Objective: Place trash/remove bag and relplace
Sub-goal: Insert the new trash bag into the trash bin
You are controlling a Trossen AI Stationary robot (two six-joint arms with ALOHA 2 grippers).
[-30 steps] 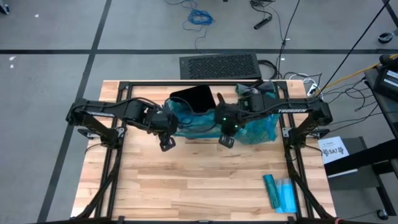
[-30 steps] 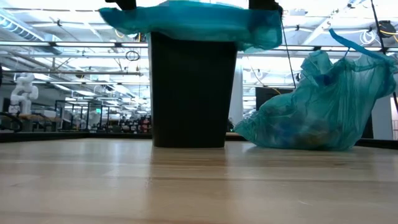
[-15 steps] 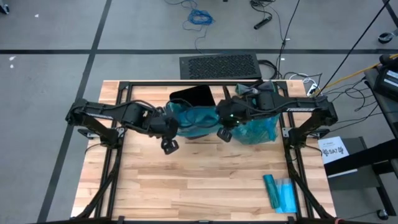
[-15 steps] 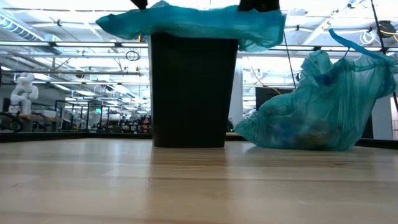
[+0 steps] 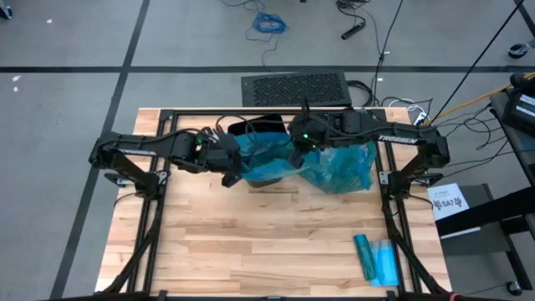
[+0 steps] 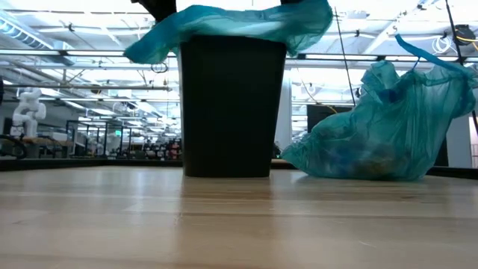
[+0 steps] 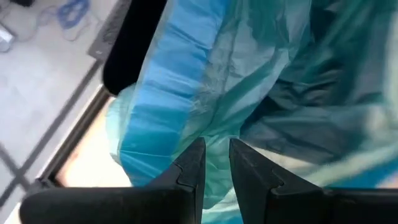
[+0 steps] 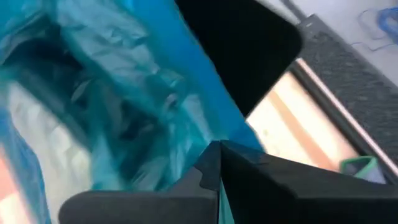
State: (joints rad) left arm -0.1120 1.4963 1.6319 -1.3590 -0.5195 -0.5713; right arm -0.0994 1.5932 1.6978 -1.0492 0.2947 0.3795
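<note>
A black bin (image 6: 231, 104) stands upright near the table's far edge. An empty teal bag (image 6: 231, 21) is spread over its top, and one flap hangs down the bin's left side. My left gripper (image 7: 216, 149) is shut on the bag at the bin's left. My right gripper (image 8: 219, 146) is shut on it at the bin's right. In the high view both grippers, left (image 5: 228, 174) and right (image 5: 294, 157), stand at the bin's left and right sides in turn. A full, knotted teal bag (image 6: 381, 127) rests on the table to the right, and the trash (image 6: 351, 161) shows dimly through its wall. My left gripper pinches the empty bag's rim (image 7: 214, 134) between its two fingers, which slant down toward the far edge. The plastic there is bunched and slack and drapes over the bin's left rim. My right gripper pinches the bag's rim (image 8: 205, 134) on the bin's right side. Its fingers also slant down toward the far edge, and the film spreads from them across the bin's mouth.
A flat teal packet (image 5: 376, 259) lies near the table's front right corner. The bare wooden tabletop (image 5: 251, 242) stretches in front of the bin. A dark grille (image 5: 294, 88) and cables lie on the floor beyond the far edge.
Both grippers have gone toward the table's far edge and tipped further down, carrying the bag's mouth back over the bin. The bag's left flap now hangs lower down the bin's left side. The full bag has stayed put.
</note>
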